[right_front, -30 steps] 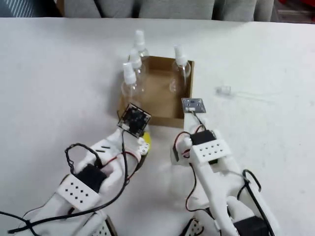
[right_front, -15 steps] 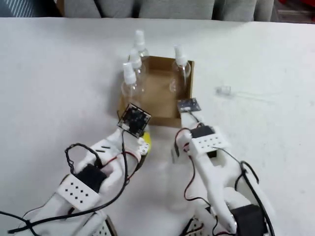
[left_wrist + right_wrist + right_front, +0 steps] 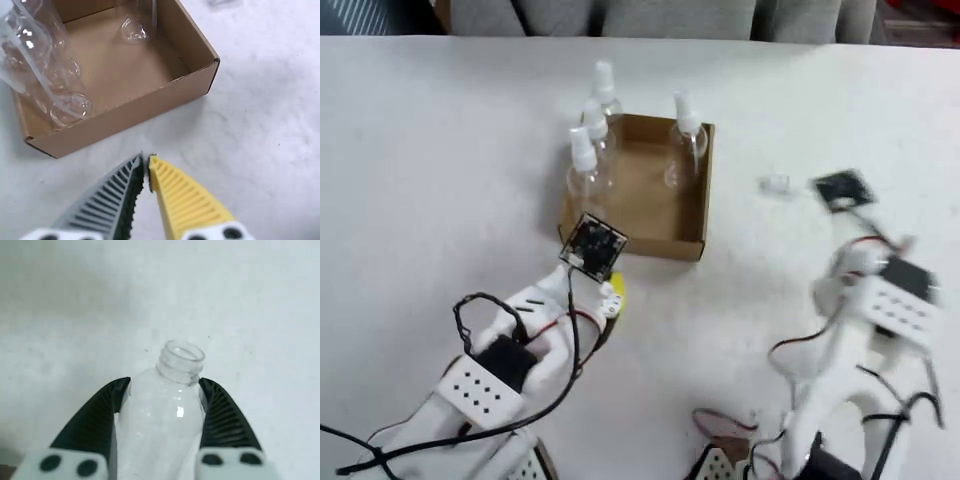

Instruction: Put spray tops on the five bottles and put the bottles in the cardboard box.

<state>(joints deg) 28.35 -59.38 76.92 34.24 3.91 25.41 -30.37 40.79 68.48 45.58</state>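
High view: a cardboard box (image 3: 660, 243) sits mid-bench (image 3: 440, 150). Four sprayer-topped bottles (image 3: 588, 175) stand inside, three along one wall and one by the opposite wall. A loose spray top (image 3: 775, 183) lies on the bench beside the box, near the right arm (image 3: 870, 290).

Left wrist view: the left jaws are pressed together, holding nothing, just short of the box's near wall.

Right wrist view: the right jaws pinch an uncapped bottle (image 3: 167, 410) by its body, over bare bench.

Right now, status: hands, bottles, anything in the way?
Left hand shut, empty, before cardboard box. Right hand shut on open-necked bottle. Four topped bottles boxed. Loose spray top on table.
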